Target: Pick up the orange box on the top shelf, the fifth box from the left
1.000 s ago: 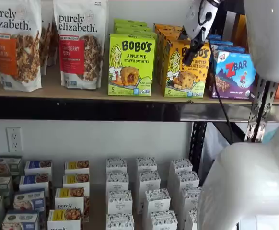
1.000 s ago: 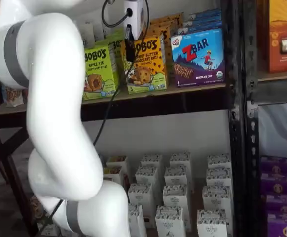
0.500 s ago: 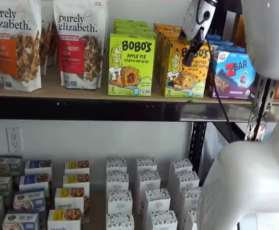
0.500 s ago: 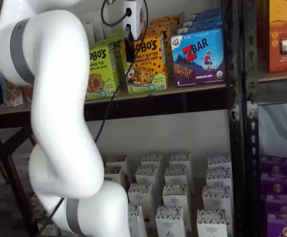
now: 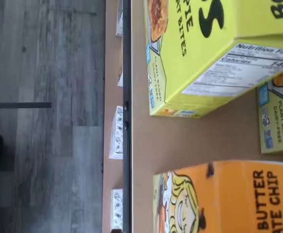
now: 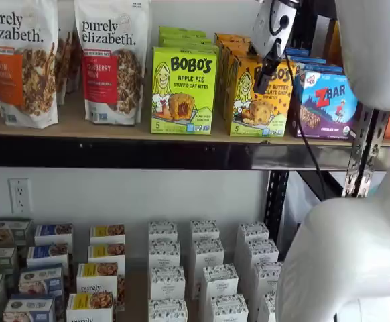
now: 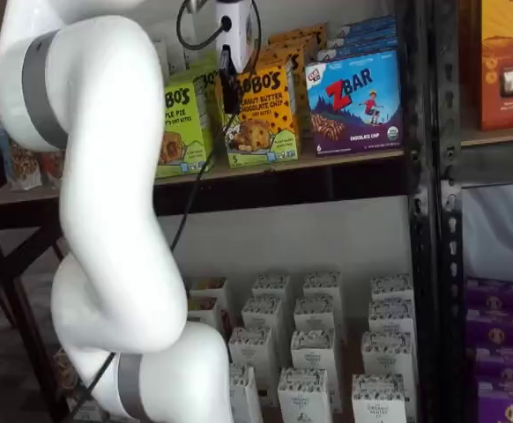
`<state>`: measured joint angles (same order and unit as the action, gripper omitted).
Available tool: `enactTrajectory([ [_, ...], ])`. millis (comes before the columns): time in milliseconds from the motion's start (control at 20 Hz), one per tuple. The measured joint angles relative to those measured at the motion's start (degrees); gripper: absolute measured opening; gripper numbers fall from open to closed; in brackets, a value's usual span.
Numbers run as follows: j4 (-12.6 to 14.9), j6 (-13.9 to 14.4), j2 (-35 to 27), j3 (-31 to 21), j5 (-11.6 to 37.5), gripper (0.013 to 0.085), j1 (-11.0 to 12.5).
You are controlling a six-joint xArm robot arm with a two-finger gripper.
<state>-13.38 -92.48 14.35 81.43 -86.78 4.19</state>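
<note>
**Operator:** On the top shelf [image 6: 114,131], right of centre in both shelf views, sits the orange box [image 6: 262,97], the Bobo's Peanut Butter Chocolate Chip carton. It stands upright between the lime-green Bobo's Apple Pie box [image 6: 183,90] and the blue ZBar box [image 6: 329,104].

**Spotter:** And the claw?

**Operator:** The claw [image 6: 265,77] hangs in front of the orange box's upper face in a shelf view. I see its black fingers side-on only, so no gap shows from here; I take it to be spread as wide as it goes, with nothing in it.

**Spotter:** What worries you?

**Operator:** Neighbours, mostly. The ZBar box looks just beside the orange one, perhaps touching, so I judge a wide-spread finger could catch it and shove it back. In the wrist view the Apple Pie box stands apart from the orange carton, with bare board between them, so that side seems safer.

**Spotter:** Anything else?

**Operator:** More orange cartons are stacked behind. If I push in off-centre, the front box may slide into them or twist. The cable [image 6: 302,127] dangling past the shelf rail could also snag.
</note>
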Motion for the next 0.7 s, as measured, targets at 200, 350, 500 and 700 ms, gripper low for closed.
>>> enactTrajectory([
  [200,0.47,0.22,0.14,-0.12,-0.05,0.085,-0.26],
  [350,0.05,0.21,0.39,-0.42,0.27,0.085,-0.2],
  [500,-0.37,0.18,0.57,-0.58,0.52,0.077,-0.13],
  [700,-0.53,0.21,0.66,-0.6,0.63,0.069,-0.13],
])
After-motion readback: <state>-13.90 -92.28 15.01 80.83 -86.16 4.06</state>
